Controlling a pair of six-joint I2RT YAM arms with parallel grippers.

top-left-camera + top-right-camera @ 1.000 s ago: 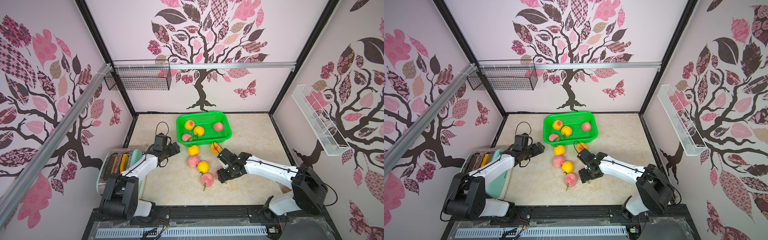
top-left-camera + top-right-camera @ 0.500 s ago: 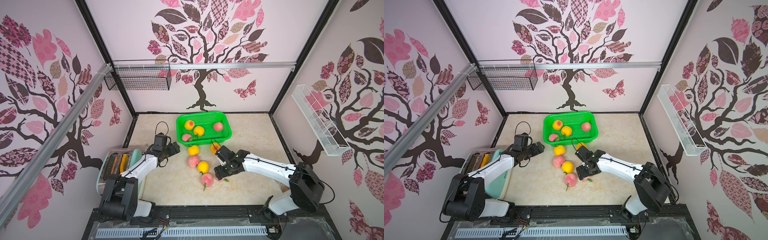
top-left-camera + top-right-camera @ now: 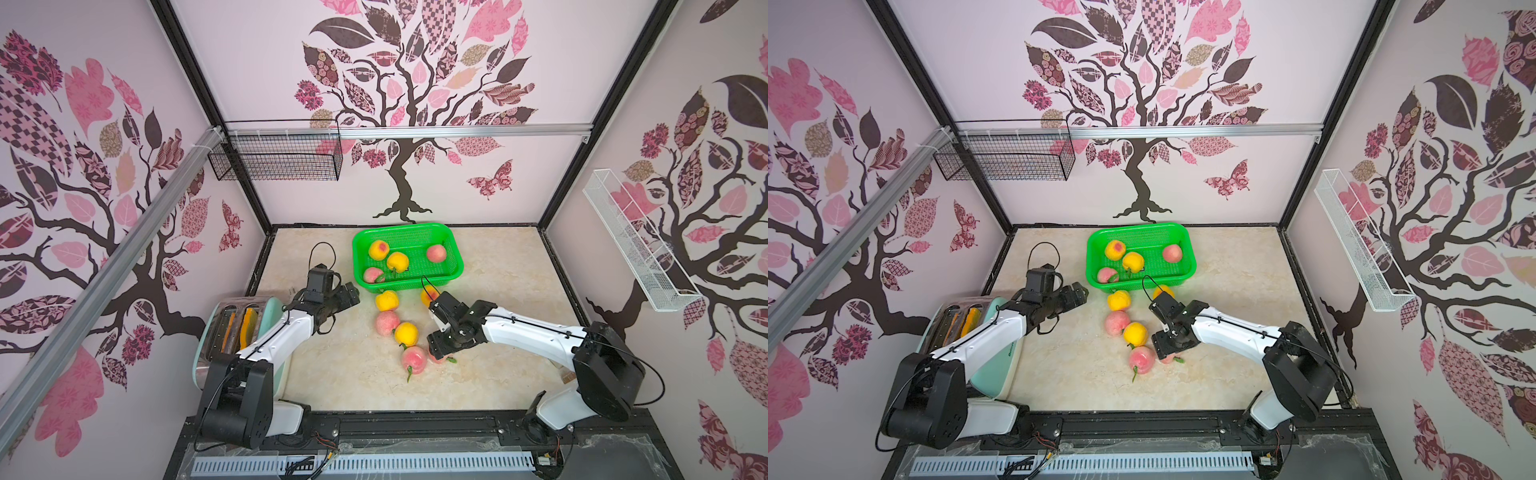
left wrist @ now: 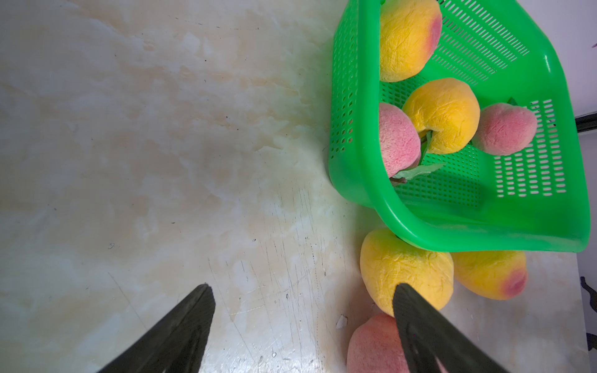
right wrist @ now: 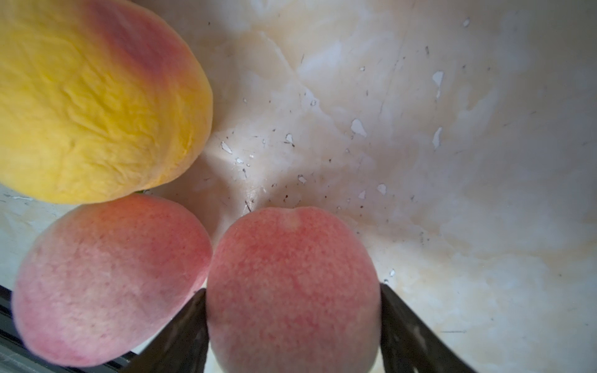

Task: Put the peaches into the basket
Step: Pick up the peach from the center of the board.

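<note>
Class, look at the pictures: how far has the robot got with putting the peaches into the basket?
Done: four peaches lie in the green basket. In hand: the right gripper has its jaws against a pink peach that sits on the table, not yet lifted. The left gripper is open, holding nothing. Left: that peach plus five more peaches lying outside the basket.

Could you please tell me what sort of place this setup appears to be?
Probably a robot test booth dressed as a home corner: tree-decal walls, a left arm and right arm mounted on a front rail, plus a toaster, toy peaches and a marble-look table.
</note>
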